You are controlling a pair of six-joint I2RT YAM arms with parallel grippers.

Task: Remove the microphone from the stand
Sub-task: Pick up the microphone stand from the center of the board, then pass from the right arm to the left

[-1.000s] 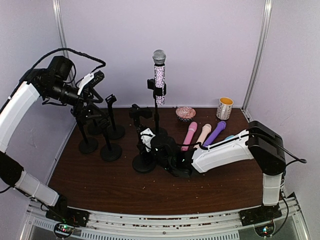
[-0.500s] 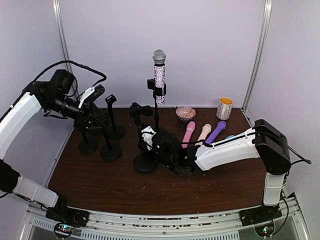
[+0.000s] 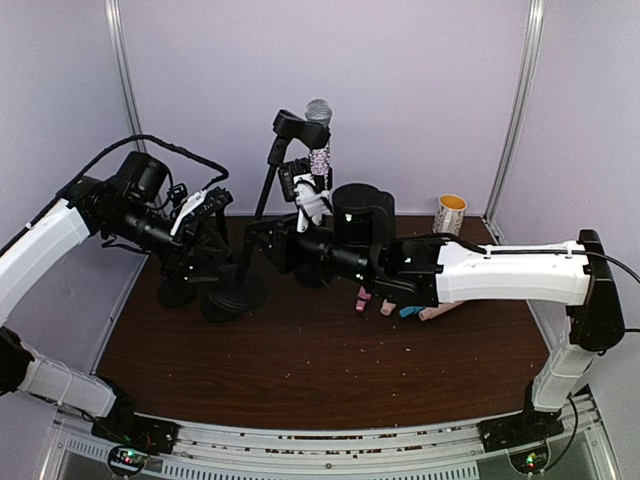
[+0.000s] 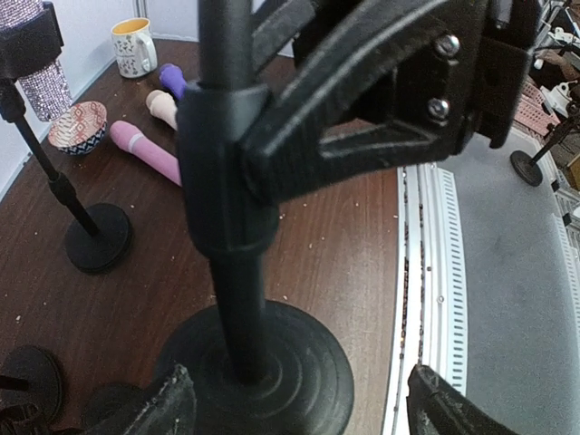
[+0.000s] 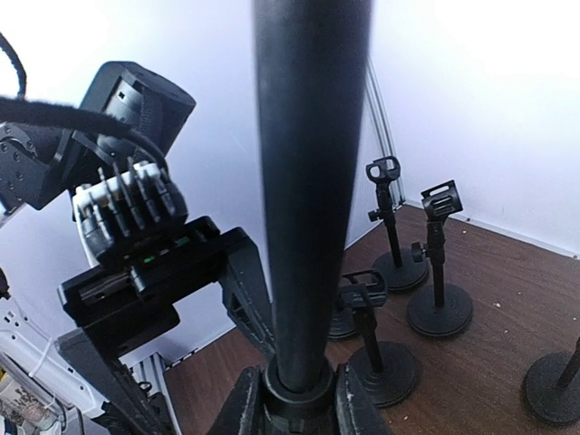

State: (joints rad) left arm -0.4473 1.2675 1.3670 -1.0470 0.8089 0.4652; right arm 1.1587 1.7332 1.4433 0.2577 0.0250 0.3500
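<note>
The sparkly silver microphone [image 3: 318, 150] stands upright in the clip of a stand at the back; its body also shows in the left wrist view [image 4: 38, 72]. My right gripper [image 3: 262, 235] is shut on the pole of another black stand [image 3: 258, 210], at the collar [image 4: 227, 181]. That pole [image 5: 308, 181] rises between the right gripper's [image 5: 294, 399] fingers. This stand leans right, with its round base [image 4: 263, 362] low on the left and a black clip [image 3: 300, 125] on top. My left gripper [image 4: 304, 399] is open, one finger on each side of the base, and it [image 3: 215, 270] sits low at the left.
Several empty black stands [image 5: 439, 272] crowd the back left [image 3: 178, 290]. Pink [image 4: 145, 149], beige and purple handles lie at the right, with a patterned bowl [image 4: 77, 127] and a white mug [image 3: 450, 215]. The metal rail [image 4: 435, 272] marks the table's near edge.
My right arm has swung up and left, carrying the gripped stand from mid-table to the left, now tilted. My left gripper has come down to that stand's base.
</note>
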